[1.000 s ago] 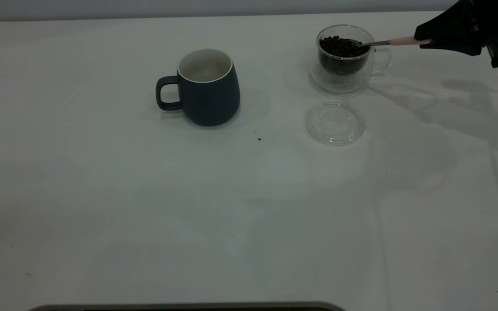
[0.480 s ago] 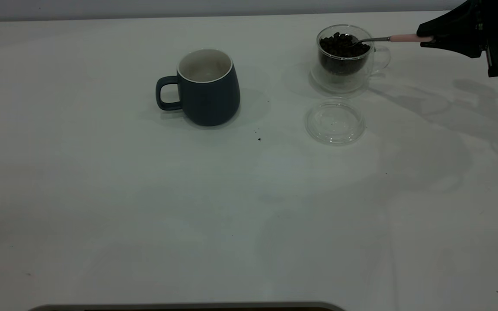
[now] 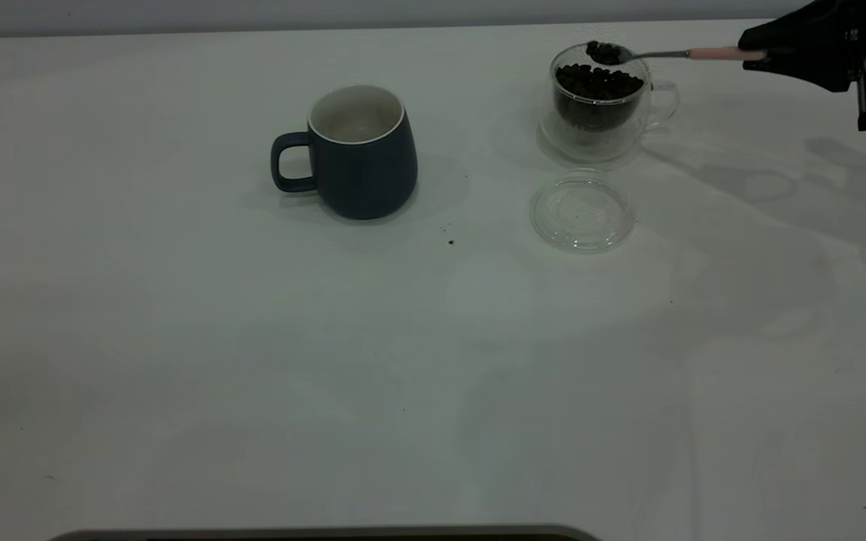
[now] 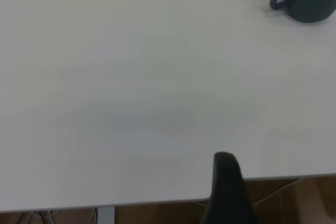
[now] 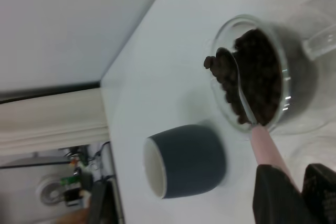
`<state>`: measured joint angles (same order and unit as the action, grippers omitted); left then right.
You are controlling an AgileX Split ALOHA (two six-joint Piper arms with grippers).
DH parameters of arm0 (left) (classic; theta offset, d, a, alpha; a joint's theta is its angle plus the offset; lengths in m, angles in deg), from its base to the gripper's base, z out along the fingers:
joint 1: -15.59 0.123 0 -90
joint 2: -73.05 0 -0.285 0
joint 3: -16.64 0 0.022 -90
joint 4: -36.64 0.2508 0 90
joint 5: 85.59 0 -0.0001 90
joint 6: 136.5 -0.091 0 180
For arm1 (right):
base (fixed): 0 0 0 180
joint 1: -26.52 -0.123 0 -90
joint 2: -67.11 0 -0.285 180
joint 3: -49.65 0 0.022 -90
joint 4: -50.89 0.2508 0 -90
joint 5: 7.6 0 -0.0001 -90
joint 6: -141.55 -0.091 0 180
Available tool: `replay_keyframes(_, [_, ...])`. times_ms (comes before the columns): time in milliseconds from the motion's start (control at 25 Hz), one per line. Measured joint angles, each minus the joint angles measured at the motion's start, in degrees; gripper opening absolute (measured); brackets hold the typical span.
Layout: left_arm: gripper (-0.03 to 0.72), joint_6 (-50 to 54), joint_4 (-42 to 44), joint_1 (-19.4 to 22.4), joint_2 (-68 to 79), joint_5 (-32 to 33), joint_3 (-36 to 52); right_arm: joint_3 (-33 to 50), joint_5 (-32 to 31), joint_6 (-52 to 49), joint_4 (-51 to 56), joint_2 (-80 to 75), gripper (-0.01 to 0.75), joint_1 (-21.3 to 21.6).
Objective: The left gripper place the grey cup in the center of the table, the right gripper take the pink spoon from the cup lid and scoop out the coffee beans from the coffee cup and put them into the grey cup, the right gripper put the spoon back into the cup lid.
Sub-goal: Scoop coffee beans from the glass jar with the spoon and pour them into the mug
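Now the right hand (image 3: pixel 760 55) pinches the pale handle of the pink spoon (image 3: pixel 673 54), held nearly level so that the heaped coffee beans (image 3: pixel 604 51) stay in its bowl just above the rim of the coffee cup (image 3: pixel 600 101). To that cup's left, the grey cup (image 3: pixel 361 152) stands upright mid-desk, well apart, white inside showing, ready to receive them. Near the glass cup, the cup lid (image 3: pixel 582 211) lies flat on the desk (image 3: pixel 252 361), awaiting the spoon. The left hand (image 4: pixel 227 187) waits at the desk's edge; it is spread.
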<state>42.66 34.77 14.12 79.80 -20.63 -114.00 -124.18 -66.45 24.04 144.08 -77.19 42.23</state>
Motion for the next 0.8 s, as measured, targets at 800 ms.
replay_keyframes(800, [0.565,0.0,0.0,0.0,0.0,0.0,0.0,0.0,-6.3,-0.6,1.3,0.0,0.114,0.1])
